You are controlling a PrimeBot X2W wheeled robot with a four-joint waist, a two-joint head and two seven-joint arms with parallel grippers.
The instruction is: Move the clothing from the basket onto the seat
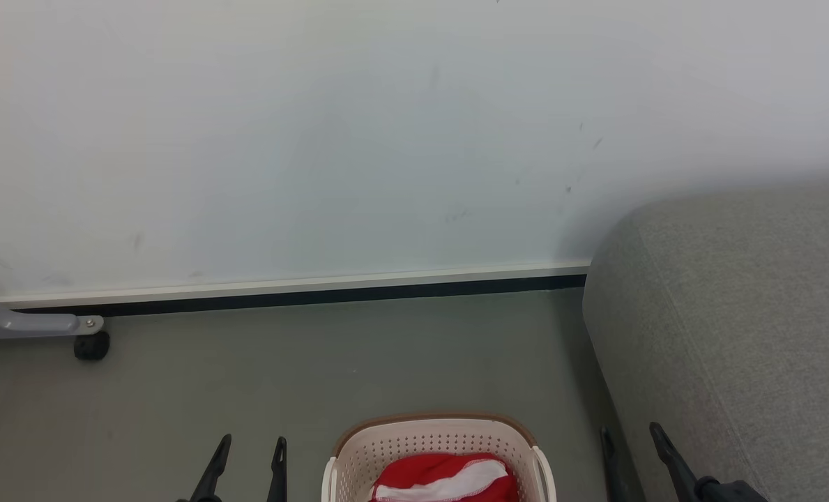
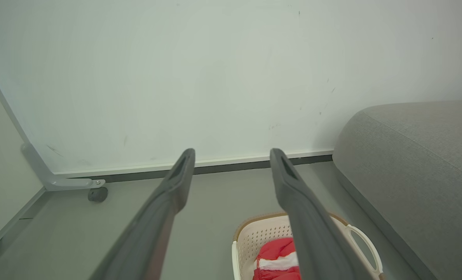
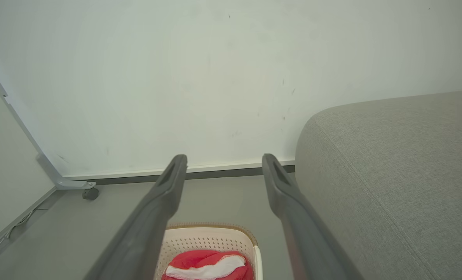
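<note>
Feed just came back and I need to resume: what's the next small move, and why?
Probably bring the right end effector down and inward over the clothing. It and the left end effector stand open and empty, the clothing lies in the basket between them, and the seat is on the right, so that arm likely has the shorter carry.

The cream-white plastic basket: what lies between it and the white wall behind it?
A bare stretch of grey floor runs from the cream-white perforated basket to the dark baseboard strip under the white wall, as the head view shows.
</note>
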